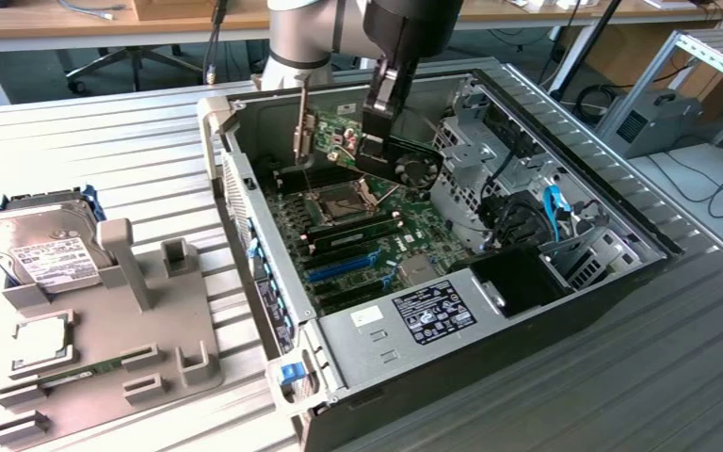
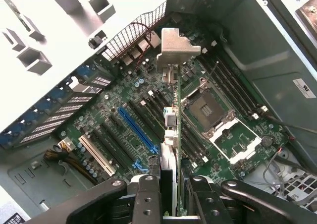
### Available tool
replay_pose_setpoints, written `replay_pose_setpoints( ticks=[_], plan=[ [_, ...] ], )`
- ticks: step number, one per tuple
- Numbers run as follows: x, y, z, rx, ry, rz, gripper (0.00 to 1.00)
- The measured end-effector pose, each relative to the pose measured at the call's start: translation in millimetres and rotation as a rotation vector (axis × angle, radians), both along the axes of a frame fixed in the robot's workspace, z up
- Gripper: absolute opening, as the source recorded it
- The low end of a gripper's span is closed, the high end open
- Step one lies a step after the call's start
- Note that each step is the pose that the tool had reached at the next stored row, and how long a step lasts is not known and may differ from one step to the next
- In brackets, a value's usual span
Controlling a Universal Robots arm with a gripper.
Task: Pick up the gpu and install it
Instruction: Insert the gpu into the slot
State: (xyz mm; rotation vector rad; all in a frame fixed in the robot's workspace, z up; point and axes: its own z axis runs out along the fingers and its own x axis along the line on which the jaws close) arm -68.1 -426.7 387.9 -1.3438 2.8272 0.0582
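The gpu [image 1: 336, 132] hangs above the open computer case [image 1: 462, 377], with its green board facing the exterior view's left and its silver bracket [image 1: 301, 132] pointing down into the case. My gripper [image 1: 378, 141] is shut on the card's upper edge. In the wrist view the gpu [image 2: 171, 130] appears edge-on, held between my black fingers [image 2: 148, 196], and its bracket [image 2: 177, 48] is at the far end. It hovers over the motherboard [image 2: 233, 140], just beside the long blue slot [image 2: 138, 130] and apart from it.
The case walls and the drive cage [image 1: 512, 160] surround the motherboard. A fan cooler [image 1: 414, 169] is part of the card, at its right end in the exterior view. On the exterior view's left, a grey fixture [image 1: 148, 330] carries a silver hard drive [image 1: 41, 250], a processor [image 1: 41, 344] and a memory stick [image 1: 79, 377].
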Motion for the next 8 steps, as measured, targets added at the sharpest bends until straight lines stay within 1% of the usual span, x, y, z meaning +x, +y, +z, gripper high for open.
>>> replay_pose_setpoints(
  ticks=[2, 4, 5, 7, 8],
  plan=[
    [0.0, 0.0, -0.1, 0.0000, 0.0000, 0.083, 0.26],
    [0.0, 0.0, -0.1, 0.0000, 0.0000, 0.136, 0.26],
    [0.0, 0.0, -0.2, 0.0000, 0.0000, 0.185, 0.26],
    [0.0, 0.0, -0.2, 0.0000, -0.0001, 0.253, 0.26],
    [0.0, 0.0, -0.2, 0.0000, 0.0000, 0.277, 0.26]
  ],
)
